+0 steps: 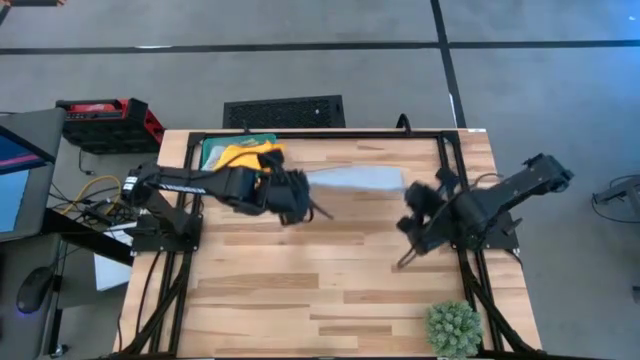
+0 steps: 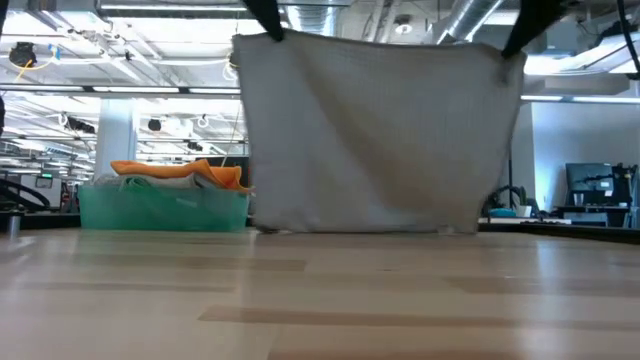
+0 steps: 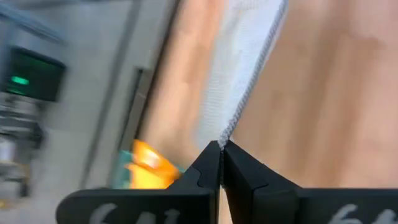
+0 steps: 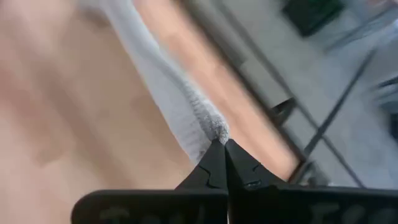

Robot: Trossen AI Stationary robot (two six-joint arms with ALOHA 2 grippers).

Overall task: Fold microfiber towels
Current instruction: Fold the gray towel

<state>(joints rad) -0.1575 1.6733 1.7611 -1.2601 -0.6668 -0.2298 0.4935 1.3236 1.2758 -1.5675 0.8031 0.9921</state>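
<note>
A pale grey microfiber towel [image 2: 375, 135] hangs spread between my two grippers above the far middle of the table; in the high view [image 1: 355, 179] it shows as a narrow strip. My left gripper [image 1: 303, 200] is shut on its left upper corner, my right gripper [image 1: 418, 208] on its right upper corner. An orange towel [image 1: 248, 155] lies on other cloths in the green tray [image 2: 160, 208] at the far left. My left gripper pinches the towel's upper corner [image 3: 225, 138] between its two fingertips [image 3: 210, 163], at their free ends only. The towel hangs below, its top edge drawn across to the other gripper. My right gripper pinches the towel's other upper corner [image 4: 215, 129] between its two fingertips [image 4: 214, 163], at their free ends. The towel hangs flat below the hold; its lower edge [image 2: 360, 228] is at about table height, and whether it touches the table I cannot tell.
The green tray [image 1: 215, 150] with cloths stands at the far left corner. A spiky green plant ball [image 1: 453, 327] sits at the near right edge. Bare wood lies in front of the hanging towel.
</note>
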